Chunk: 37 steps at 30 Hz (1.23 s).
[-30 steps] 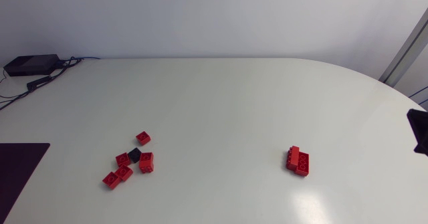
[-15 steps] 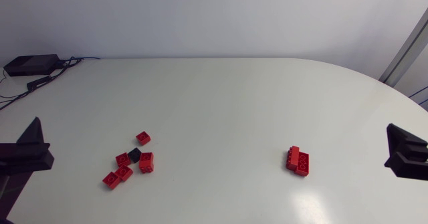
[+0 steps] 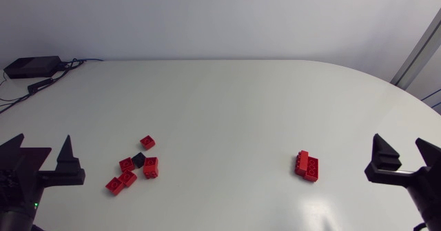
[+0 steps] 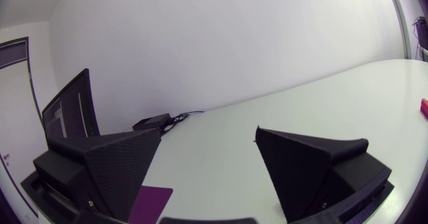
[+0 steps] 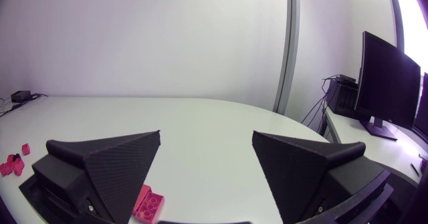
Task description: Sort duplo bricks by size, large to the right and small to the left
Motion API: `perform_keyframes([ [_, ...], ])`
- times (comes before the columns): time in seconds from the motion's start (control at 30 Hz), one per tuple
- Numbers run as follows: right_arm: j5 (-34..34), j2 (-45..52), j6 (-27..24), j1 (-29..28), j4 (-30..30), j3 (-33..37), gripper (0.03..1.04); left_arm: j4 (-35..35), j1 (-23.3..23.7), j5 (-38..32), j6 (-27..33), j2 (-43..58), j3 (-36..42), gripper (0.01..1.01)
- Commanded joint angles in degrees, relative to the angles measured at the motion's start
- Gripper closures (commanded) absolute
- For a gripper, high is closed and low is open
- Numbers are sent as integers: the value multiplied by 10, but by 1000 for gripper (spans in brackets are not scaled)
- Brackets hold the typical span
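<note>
A white counter (image 3: 227, 114) with a rounded far edge fills the head view, plain wall behind it. A black box (image 3: 31, 67) with cables sits at its far left corner.

The small bricks (image 3: 134, 165) lie in a loose red cluster on my left side, several touching, with one apart on the far side. A black piece (image 3: 138, 159) sits among them; I can't tell whether it is a brick. The large bricks (image 3: 307, 165) lie pressed together on my right side, well apart from the cluster. By how things lie, the sort looks close to done.

My left claw (image 3: 40, 152) hangs at the left edge over a dark mat (image 3: 21, 162), fingers spread wide, nothing in them. My right claw (image 3: 403, 152) hangs at the right edge, just as wide and just as empty. The left wrist view shows the left claw (image 4: 208, 134) gaping at bare counter. In the right wrist view the large bricks (image 5: 148, 202) sit close under one finger of the right claw (image 5: 207, 136).

What worries me is the cluster. The small bricks are packed tight, so a wide claw coming down could shove the neighbours apart or drag two at once. On the right, a careless sweep could knock the large pair askew, or push it off toward the near edge.
</note>
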Motion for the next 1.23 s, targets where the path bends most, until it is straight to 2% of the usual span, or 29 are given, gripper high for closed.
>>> perform_keyframes([
  [0.0, -2, -4, -25, -5, 36, -21, 70, 10, -3, 1, 5, -10, -11, 44],
  [1.0, -192, -1, 16, -66, 154, -120, 70, 29, 123, 284, -194, -3, -30, 44],
  [1.2, -195, -1, 16, -67, 156, -121, 70, 29, 125, 288, -197, -3, -30, 44],
])
